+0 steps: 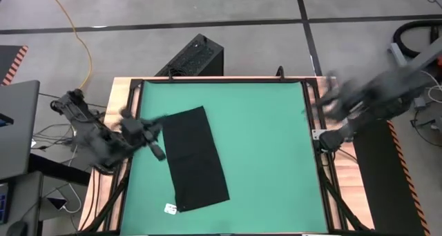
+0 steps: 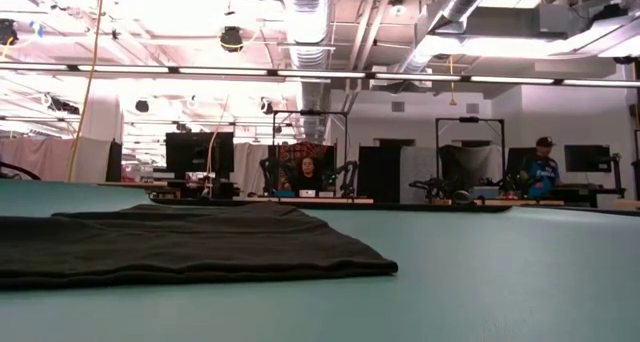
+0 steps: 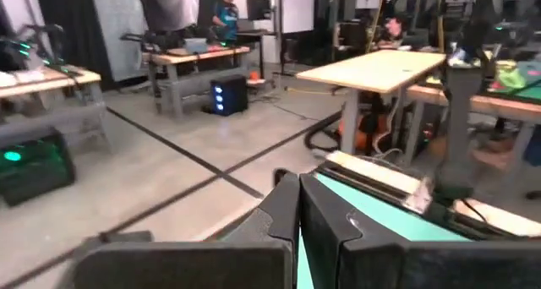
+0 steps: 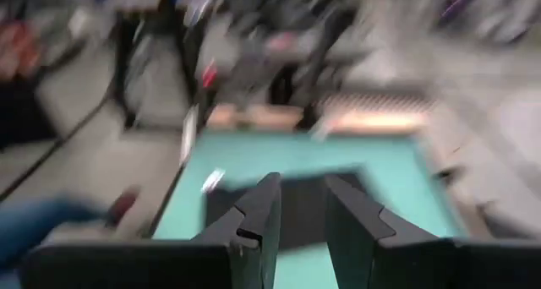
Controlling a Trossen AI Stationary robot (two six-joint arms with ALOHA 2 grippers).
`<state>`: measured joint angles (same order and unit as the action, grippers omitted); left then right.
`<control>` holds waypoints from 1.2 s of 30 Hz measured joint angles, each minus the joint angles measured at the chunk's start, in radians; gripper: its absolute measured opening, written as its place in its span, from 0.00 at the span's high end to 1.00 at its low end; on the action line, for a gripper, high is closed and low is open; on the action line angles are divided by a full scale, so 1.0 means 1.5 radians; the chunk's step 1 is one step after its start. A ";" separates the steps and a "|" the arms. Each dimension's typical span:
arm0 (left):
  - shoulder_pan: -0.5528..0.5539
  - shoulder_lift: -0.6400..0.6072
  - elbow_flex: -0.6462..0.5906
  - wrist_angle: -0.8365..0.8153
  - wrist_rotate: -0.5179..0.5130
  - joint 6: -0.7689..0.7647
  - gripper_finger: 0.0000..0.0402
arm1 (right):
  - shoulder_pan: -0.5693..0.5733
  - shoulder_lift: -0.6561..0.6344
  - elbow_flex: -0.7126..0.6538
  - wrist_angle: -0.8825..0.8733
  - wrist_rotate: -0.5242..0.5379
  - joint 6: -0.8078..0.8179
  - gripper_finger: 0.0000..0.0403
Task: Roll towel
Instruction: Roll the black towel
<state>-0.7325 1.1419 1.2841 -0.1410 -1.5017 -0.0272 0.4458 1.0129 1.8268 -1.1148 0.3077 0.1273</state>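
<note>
The black towel (image 1: 197,160) lies spread flat on the green mat (image 1: 269,139), left of the middle, with its small white tag (image 1: 170,208) at the near corner. In the low view the towel (image 2: 190,244) lies flat with no gripper in the picture. My left gripper (image 1: 157,148) is shut and empty. It stands beside the towel's left edge near its far end, and its wrist view looks level across the table. My right gripper (image 1: 324,101) is open and empty at the mat's right edge. Its wrist view shows the towel (image 4: 296,196) and the tag (image 4: 211,181) ahead of its fingers.
A hard black ribbed box (image 1: 197,56) stands just beyond the table's far edge. A laptop (image 1: 14,132) and cables lie off the table's left side. Bare green mat runs from the towel to the right edge. People sit at desks in the room behind (image 2: 305,172).
</note>
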 joint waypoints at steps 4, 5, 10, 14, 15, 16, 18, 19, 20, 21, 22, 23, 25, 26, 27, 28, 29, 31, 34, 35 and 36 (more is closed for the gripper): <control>-0.001 0.005 -0.075 -0.198 0.132 -0.387 1.00 | 0.030 0.047 -0.204 0.155 -0.045 -0.004 0.73; -0.002 0.017 -0.103 -0.203 0.161 -0.445 1.00 | 0.042 0.065 -0.254 0.231 -0.046 -0.026 0.73; -0.016 0.124 -0.229 -0.005 0.262 -0.511 1.00 | 0.126 0.177 -0.364 0.558 -0.103 -0.101 0.73; -0.046 0.223 -0.238 0.320 0.390 -0.380 1.00 | 0.219 0.226 -0.348 0.661 -0.070 -0.119 0.73; -0.056 0.258 -0.236 0.398 0.414 -0.330 1.00 | 0.240 0.241 -0.347 0.687 -0.055 -0.123 0.73; -0.064 0.293 -0.228 0.475 0.431 -0.277 1.00 | 0.258 0.259 -0.347 0.706 -0.043 -0.128 0.73; -0.079 0.356 -0.202 0.610 0.441 -0.175 1.00 | 0.287 0.303 -0.349 0.730 -0.028 -0.141 0.73; -0.085 0.387 -0.182 0.668 0.442 -0.130 1.00 | 0.299 0.328 -0.350 0.747 -0.020 -0.142 0.73; -0.087 0.417 -0.162 0.716 0.445 -0.086 1.00 | 0.311 0.354 -0.350 0.772 -0.009 -0.143 0.73; -0.088 0.450 -0.140 0.754 0.447 -0.041 1.00 | 0.321 0.383 -0.350 0.809 0.003 -0.144 0.73; -0.087 0.482 -0.115 0.788 0.456 0.002 1.00 | 0.328 0.411 -0.349 0.849 0.014 -0.144 0.73; -0.084 0.510 -0.085 0.814 0.473 0.055 1.00 | 0.335 0.438 -0.349 0.889 0.027 -0.148 0.73; -0.079 0.544 -0.016 0.843 0.499 0.156 1.00 | 0.346 0.481 -0.348 0.963 0.054 -0.172 0.73; -0.077 0.546 0.025 0.843 0.506 0.200 1.00 | 0.352 0.492 -0.339 0.973 0.069 -0.191 0.73; -0.076 0.544 0.069 0.833 0.501 0.238 1.00 | 0.357 0.497 -0.325 0.972 0.086 -0.206 0.73; -0.077 0.533 0.115 0.793 0.490 0.276 1.00 | 0.362 0.497 -0.304 0.968 0.104 -0.218 0.73; -0.077 0.519 0.159 0.723 0.481 0.309 1.00 | 0.367 0.492 -0.283 0.956 0.118 -0.231 0.73; -0.077 0.492 0.264 0.527 0.462 0.343 1.00 | 0.379 0.469 -0.239 0.897 0.128 -0.266 0.73; -0.062 0.470 0.427 0.261 0.423 0.297 1.00 | 0.396 0.418 -0.173 0.769 0.134 -0.319 0.73; -0.053 0.464 0.475 0.197 0.417 0.279 1.00 | 0.403 0.397 -0.152 0.726 0.151 -0.326 0.73; -0.044 0.459 0.521 0.139 0.413 0.268 1.00 | 0.412 0.373 -0.131 0.692 0.177 -0.328 0.73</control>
<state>-0.7989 1.8299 2.0651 0.0679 -0.8820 0.3753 1.0645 1.5725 1.6297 -0.0768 0.5733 -0.3642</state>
